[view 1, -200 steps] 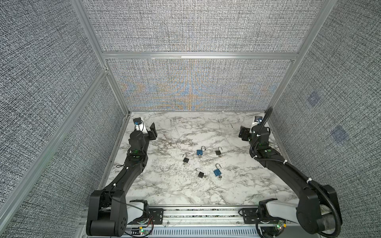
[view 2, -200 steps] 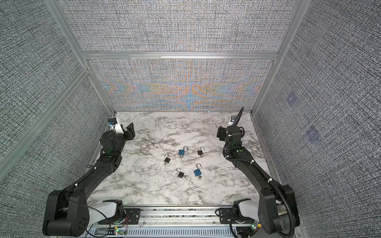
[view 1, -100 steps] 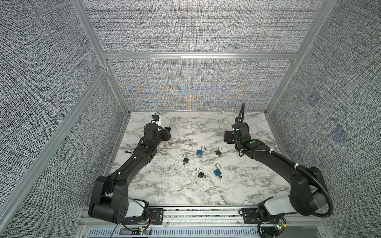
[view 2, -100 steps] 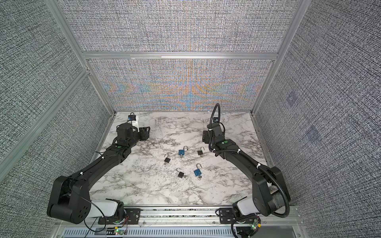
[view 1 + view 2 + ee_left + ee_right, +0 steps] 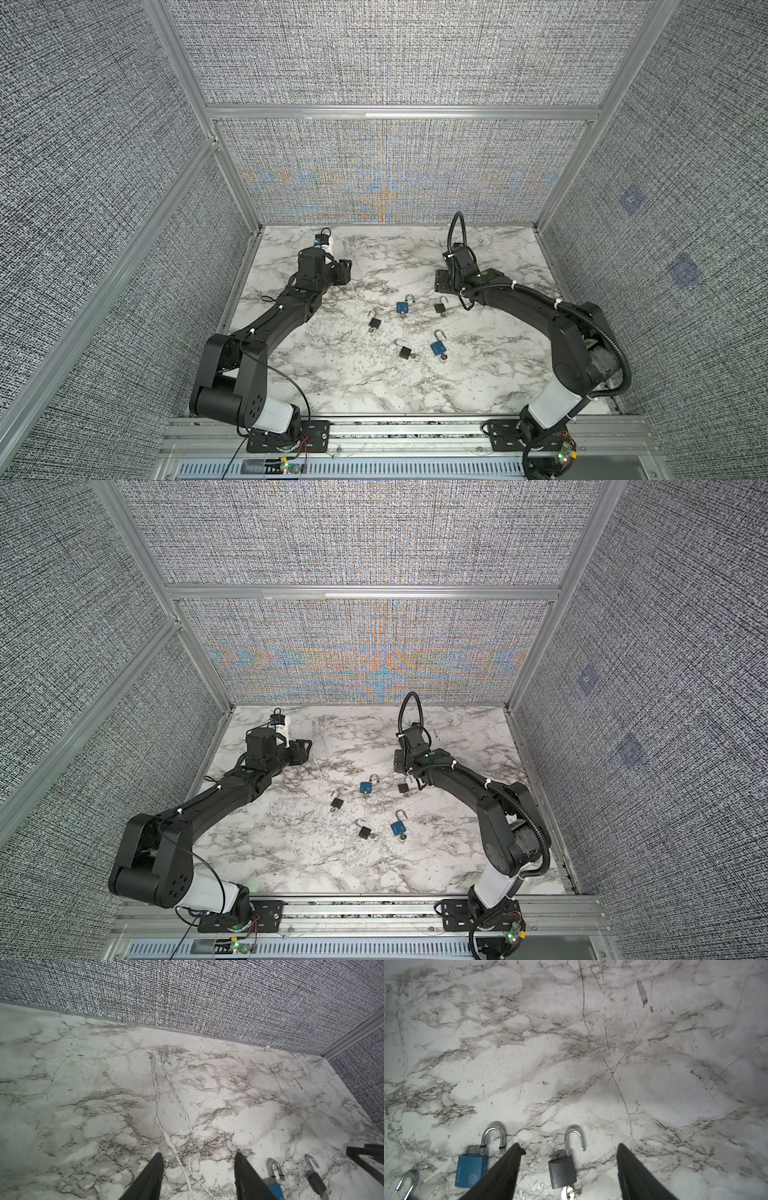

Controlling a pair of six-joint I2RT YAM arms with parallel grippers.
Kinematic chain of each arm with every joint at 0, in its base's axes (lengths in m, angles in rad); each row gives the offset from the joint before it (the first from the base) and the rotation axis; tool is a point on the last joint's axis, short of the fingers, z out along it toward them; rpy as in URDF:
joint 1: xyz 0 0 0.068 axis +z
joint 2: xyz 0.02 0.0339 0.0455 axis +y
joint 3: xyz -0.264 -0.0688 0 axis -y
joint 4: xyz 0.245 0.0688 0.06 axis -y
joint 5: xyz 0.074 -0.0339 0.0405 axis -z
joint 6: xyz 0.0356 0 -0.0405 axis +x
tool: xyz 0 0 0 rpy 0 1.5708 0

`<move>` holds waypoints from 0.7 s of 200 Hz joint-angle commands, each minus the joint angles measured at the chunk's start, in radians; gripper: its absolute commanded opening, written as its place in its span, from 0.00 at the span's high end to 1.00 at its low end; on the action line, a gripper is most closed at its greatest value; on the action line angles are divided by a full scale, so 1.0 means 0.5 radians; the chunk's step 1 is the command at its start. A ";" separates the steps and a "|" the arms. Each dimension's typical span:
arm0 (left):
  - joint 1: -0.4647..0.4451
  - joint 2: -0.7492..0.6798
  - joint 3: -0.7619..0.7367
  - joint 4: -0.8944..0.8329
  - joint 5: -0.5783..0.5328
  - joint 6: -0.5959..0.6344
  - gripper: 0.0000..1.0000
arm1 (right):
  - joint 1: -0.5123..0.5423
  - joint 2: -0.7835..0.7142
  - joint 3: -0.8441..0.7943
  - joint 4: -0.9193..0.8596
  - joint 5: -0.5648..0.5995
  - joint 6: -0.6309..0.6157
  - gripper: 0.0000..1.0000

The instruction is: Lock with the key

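- While both arms reach over the marble table, five padlocks lie loose mid-table, all shackles sprung open, none touching another.
- Far row: far blue padlock with right black padlock just beside it on the right; left black padlock sits a bit nearer and to the left.
- Near row: middle black padlock and near blue padlock, side by side.
- key is seated in the bottom of the right black padlock, with a small ring on it.
- right gripper: jaws spread wide, nothing in them. In the right wrist view the right black padlock lies flat on the table between the two fingers, clear of both. The far blue padlock is just outside one finger.
- In both top views the right gripper sits just behind the right black padlock, on the far side.
- left gripper: jaws roughly half open, empty, only bare marble between the fingertips. It sits toward the far left of the table, well apart from the padlocks.
- In the left wrist view one finger partly covers the far blue padlock's body.
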 commanded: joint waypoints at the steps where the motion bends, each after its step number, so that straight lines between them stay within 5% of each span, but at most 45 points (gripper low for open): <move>1: -0.001 0.005 0.010 0.054 0.046 0.027 0.44 | 0.008 0.016 -0.018 -0.087 -0.044 0.068 0.30; 140: -0.004 0.009 -0.036 0.058 0.036 -0.028 0.44 | 0.044 0.269 0.051 -0.208 -0.148 -0.011 0.48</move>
